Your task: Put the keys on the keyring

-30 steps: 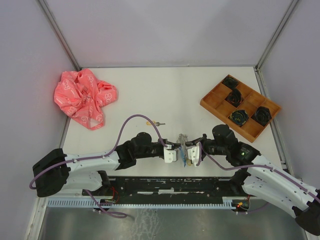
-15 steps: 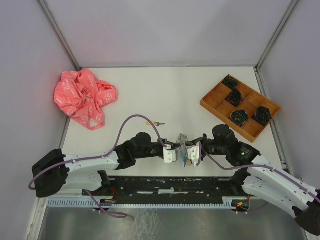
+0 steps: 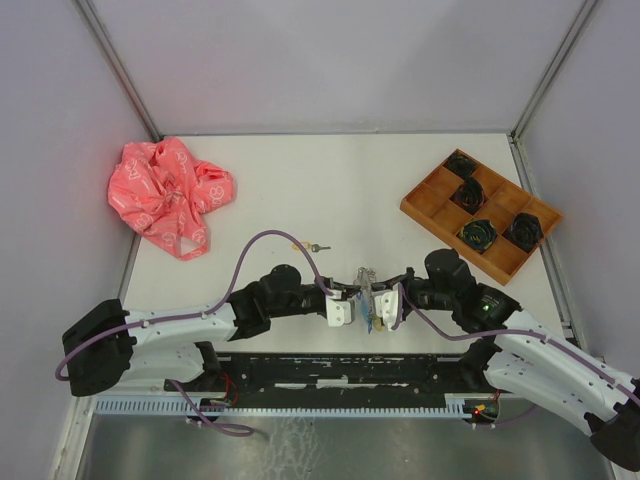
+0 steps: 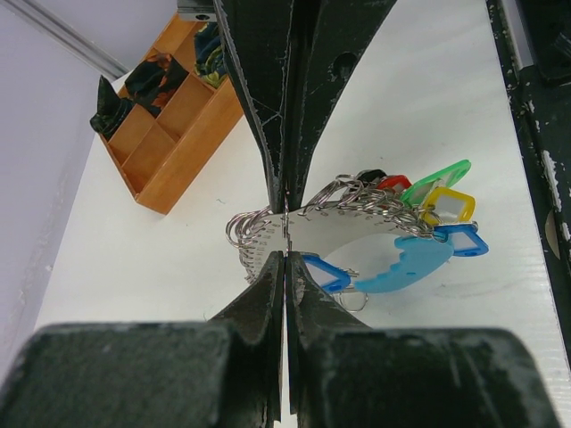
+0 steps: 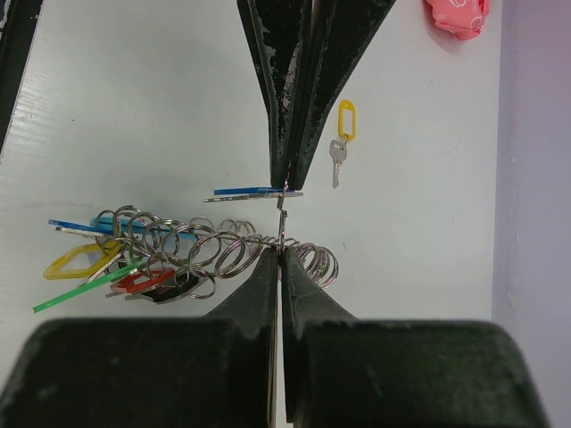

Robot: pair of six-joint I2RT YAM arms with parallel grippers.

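1. The left end effector [image 4: 284, 236] and right end effector [image 5: 282, 218] each pinch the bunch of silver keyrings with coloured tags [image 3: 370, 297], same as before.
2. The small silver key with a yellow tag [image 5: 335, 168] lies on the white bench [image 5: 134, 89] near that bunch, probably not yet threaded on.

No text can be read anywhere; the pink bag [image 3: 165, 195] carries white marks (too blurred for letters).
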